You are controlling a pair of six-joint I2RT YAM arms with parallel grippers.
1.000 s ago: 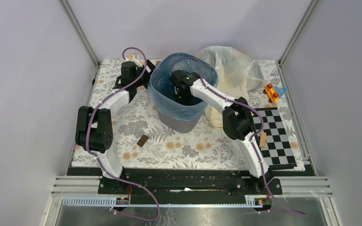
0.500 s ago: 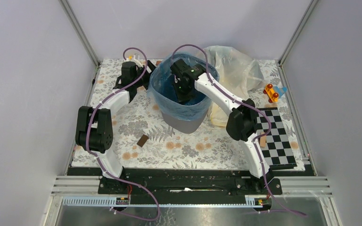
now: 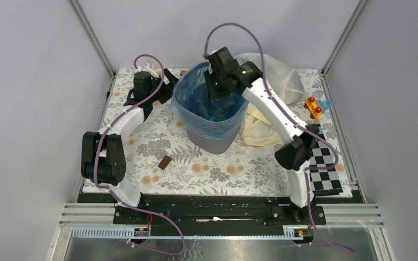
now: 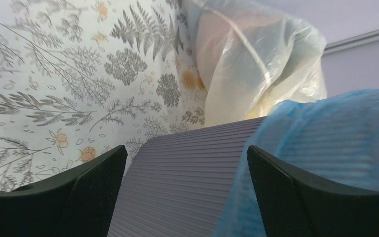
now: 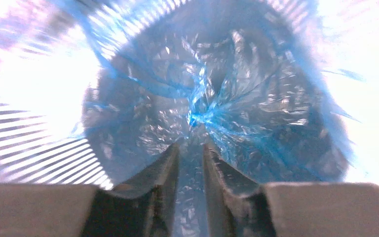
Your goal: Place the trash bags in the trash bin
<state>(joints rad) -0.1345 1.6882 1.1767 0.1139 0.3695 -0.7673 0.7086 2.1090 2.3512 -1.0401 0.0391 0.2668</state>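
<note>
The trash bin (image 3: 212, 140) is a dark grey mesh basket at the back middle of the table, lined with a blue trash bag (image 3: 196, 109) whose edge folds over the rim. A second, yellowish translucent trash bag (image 3: 272, 81) lies crumpled against the bin's right side. My right gripper (image 3: 216, 91) hangs over the bin's mouth pointing down. Its jaws (image 5: 190, 145) are a narrow gap apart, with only the blue bag (image 5: 217, 98) far below. My left gripper (image 3: 170, 79) stands open beside the bin's left wall (image 4: 187, 173), holding nothing.
A floral cloth (image 3: 141, 136) covers the table. A small brown block (image 3: 165, 162) lies front left of the bin. An orange and blue toy (image 3: 315, 107) sits at the right edge, and a checkered board (image 3: 321, 157) lies front right. Grey walls and metal posts close in the sides.
My right arm has lifted from deep inside the bin to above its rim, and its jaws have parted slightly. The left gripper drew back a little from the bin and opened wider.
</note>
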